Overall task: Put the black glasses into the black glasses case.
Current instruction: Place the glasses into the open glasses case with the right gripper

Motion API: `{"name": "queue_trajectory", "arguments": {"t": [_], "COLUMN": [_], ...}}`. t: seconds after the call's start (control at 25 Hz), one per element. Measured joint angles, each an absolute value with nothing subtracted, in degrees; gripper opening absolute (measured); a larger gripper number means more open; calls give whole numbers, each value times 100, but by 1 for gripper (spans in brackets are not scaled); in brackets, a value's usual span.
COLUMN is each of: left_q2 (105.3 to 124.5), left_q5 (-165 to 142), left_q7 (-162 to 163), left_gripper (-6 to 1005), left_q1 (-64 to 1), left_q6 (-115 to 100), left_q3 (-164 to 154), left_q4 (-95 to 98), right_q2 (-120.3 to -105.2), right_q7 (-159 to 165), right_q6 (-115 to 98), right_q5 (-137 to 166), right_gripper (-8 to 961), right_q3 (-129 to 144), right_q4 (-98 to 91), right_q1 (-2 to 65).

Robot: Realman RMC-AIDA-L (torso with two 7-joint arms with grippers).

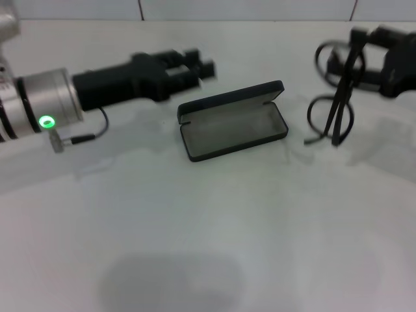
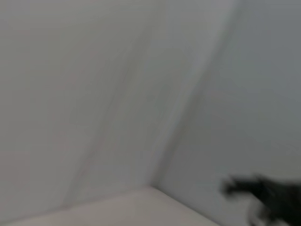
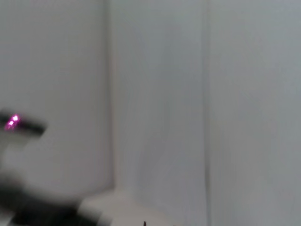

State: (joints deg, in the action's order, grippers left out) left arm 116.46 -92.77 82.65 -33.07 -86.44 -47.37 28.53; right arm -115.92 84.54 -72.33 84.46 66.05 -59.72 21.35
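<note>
While the right tool (image 1: 351, 55) grips the black glasses (image 1: 335, 110), they hang beneath it.

matt black glasses case (image 1: 233, 121), smooth white table (image 1: 214, 227)

The white table (image 1: 214, 227) holds the black glasses case (image 1: 233, 121), lying open in the middle with its lid tipped back.

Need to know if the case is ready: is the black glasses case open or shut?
Open. In the head view the black glasses case has its lid raised behind the tray, grey lining showing and nothing inside.
</note>
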Motion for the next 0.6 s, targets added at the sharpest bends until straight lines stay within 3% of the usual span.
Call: {"name": "queue_trajectory", "arguments": {"t": [0.12,0.32,0.6], "left_q2": [11691,11962,12001], "left_q5": [-9276,-9177,-8797], "left_q7": [8153,8125,7638], "left_gripper": [532,533,542], "left_q1": [-3319,-3464,-3873], "left_q6": [-8807,-8789,-8713], "left_q3": [-5070,-5111,-5176], "left_q4": [2965,2994,2304], "right_q2": [-11577,-11603,-11622], "right_q7": [7892,7420,7089], "right_q6": [-7198,-7191,-7181], "right_q5": [7498,6623,6226], "right_gripper": [769,769,769], "right_q3": [6481,6459,6480], "right_q4": [-5364,-4668,-3728], "right_q1": [2204,2446,3082]}}
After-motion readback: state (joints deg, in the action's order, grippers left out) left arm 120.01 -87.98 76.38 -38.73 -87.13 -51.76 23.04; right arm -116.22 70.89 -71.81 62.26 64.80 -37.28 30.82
